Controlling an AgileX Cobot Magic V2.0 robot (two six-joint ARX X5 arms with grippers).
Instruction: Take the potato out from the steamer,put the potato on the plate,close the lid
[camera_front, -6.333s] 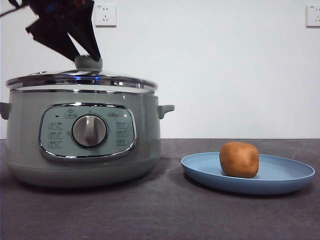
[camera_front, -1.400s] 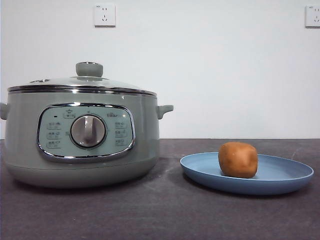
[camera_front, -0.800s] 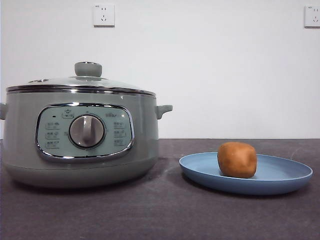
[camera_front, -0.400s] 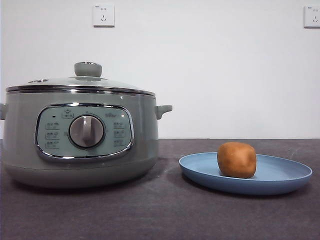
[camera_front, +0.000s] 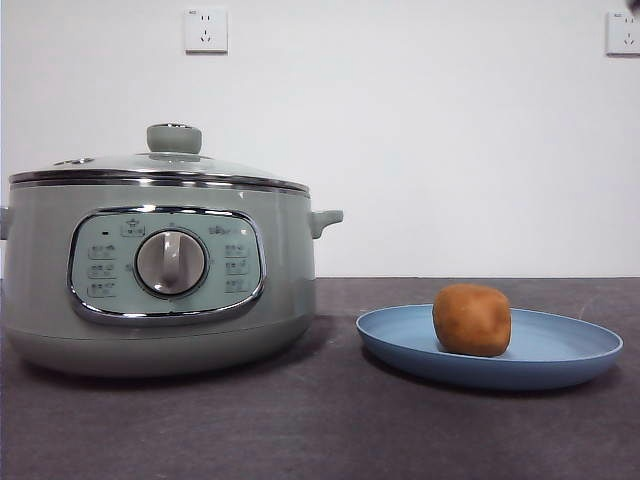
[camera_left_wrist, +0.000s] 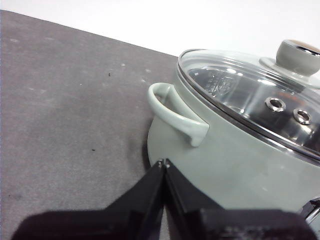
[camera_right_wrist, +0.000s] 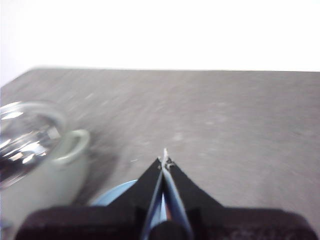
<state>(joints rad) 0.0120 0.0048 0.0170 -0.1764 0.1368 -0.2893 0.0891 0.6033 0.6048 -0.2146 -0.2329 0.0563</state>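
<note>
Sage-green enamel and chrome are being shown by the steamer (camera_front: 160, 270), the largest thing on the dark table (camera_front: 320, 430) and the landmark here; its front panel with the central dial (camera_front: 171, 263) is being turned toward the front camera. The steamer is being covered by the lid (camera_front: 160, 170), whose steel rim is being seated level on the pot's rim, with the pale green knob (camera_front: 174, 138) being carried upright at its centre. Beside the steamer, clear of its side handle (camera_front: 327, 218) and not touching the pot, the plate (camera_front: 560, 345) is being supported flat on the table. The potato (camera_front: 472, 319) is being held on the plate, on the half nearer the steamer. The left gripper (camera_left_wrist: 164, 162) is being kept just off the steamer's other handle (camera_left_wrist: 177, 112), its jaws being pressed tip to tip with nothing between them. The right gripper (camera_right_wrist: 164, 159) is being held above the plate's edge, beside the steamer, its jaws likewise being pressed together and empty.
</note>
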